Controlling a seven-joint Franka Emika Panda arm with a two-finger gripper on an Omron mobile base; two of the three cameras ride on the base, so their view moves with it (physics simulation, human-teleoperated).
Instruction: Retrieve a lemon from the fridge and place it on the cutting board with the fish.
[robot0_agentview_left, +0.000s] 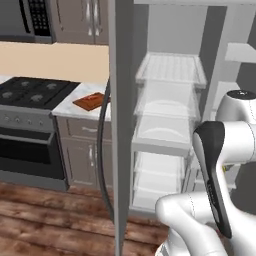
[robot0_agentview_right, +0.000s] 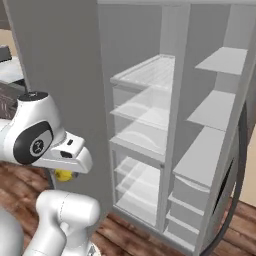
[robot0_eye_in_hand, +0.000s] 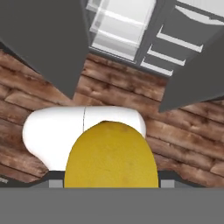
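Observation:
The lemon (robot0_eye_in_hand: 111, 153) looms large and yellow in the hand view, low between the fingers of my gripper (robot0_eye_in_hand: 111, 183), which is shut on it. In the right base view the lemon (robot0_agentview_right: 63, 175) peeks out under the white hand, in front of the open fridge (robot0_agentview_right: 150, 125) and above the wood floor. The fridge (robot0_agentview_left: 170, 100) stands with both doors swung open, its clear shelves bare. The cutting board (robot0_agentview_left: 91, 101) lies reddish-brown on the marble counter left of the fridge. The fish on it is too small to tell apart.
The fridge's left door (robot0_agentview_left: 122, 125) stands edge-on between me and the counter, its dark handle curving down. A black stove (robot0_agentview_left: 30, 92) with an oven sits left of the counter. The right compartment's shelves (robot0_agentview_right: 215, 110) sit at the right.

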